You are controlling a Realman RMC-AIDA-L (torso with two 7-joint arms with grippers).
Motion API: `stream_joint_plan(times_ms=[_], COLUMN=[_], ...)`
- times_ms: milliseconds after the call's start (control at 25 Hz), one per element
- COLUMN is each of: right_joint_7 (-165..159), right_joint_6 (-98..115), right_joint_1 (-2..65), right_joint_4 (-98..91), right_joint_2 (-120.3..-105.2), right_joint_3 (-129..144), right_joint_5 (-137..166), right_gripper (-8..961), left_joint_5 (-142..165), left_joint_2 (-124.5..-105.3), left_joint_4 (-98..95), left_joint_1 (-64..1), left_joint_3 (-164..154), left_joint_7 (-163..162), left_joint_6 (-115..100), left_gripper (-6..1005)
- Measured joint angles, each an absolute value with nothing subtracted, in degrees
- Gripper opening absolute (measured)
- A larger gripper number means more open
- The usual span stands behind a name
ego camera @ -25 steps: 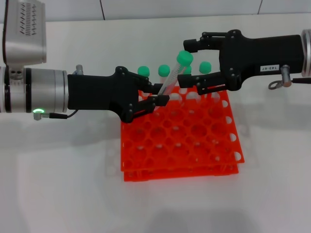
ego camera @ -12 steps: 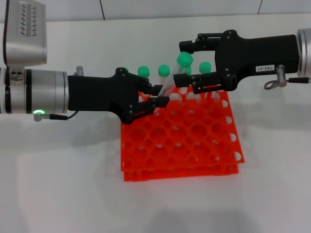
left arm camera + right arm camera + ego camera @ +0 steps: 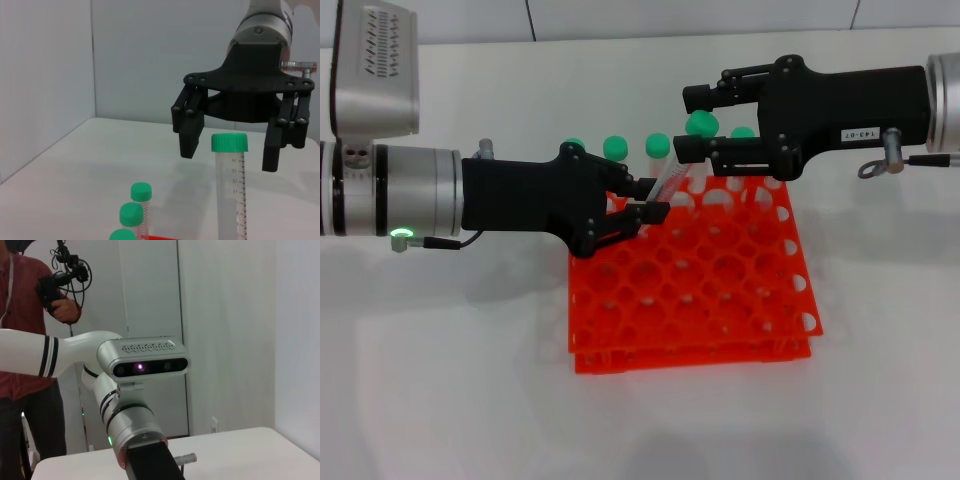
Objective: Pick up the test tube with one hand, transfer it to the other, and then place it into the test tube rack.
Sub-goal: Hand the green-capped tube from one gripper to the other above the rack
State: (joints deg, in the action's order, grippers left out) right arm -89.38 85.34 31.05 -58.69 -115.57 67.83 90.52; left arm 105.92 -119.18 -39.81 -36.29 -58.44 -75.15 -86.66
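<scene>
Left end effector (image 3: 642, 205) clamps the tilted tube (image 3: 672, 172) low, over the rack (image 3: 720, 290). Right end effector (image 3: 688, 125) open, its fingers flanking the green cap (image 3: 229, 142), no contact.

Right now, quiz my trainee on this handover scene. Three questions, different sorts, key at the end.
1. True or false: the left gripper grips the tube near its lower end.
2. The right gripper's fingers are: A) shut on the cap, B) open on either side of the cap, C) down in the rack.
3. Fill in: the held tube's cap is ____ in colour.

Key: 1 true. 2 B: the left wrist view shows a finger on each side of the cap with gaps between. 3 green.
</scene>
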Motion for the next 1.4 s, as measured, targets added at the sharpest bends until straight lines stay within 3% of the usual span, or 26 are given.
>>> stream_joint_plan(times_ms=[200,1160,1400], right_joint_7=[-89.26,-88.94,-88.96], right_joint_6=[84.7,83.89,83.85], right_joint_1=[30.95,31.06,31.12], right_joint_4=[-58.33,-57.93,-58.22], right_joint_2=[-115.57,-115.57,-115.57], right_joint_3=[68.38,69.18,69.29], right_joint_5=[90.52,90.58,90.58], right_gripper=[537,266,266], left_joint_5=[105.92,105.9,105.85], left_joint_2=[-119.18,-119.18,-119.18], left_joint_4=[-39.81,-39.81,-39.76], left_joint_1=[-36.26,-36.12,-36.12], left_joint_3=[-58.45,-58.44,-58.44], left_joint_7=[-75.15,-75.15,-75.14], left_joint_6=[-86.66,-86.65,-86.66], left_gripper=[206,209,210])
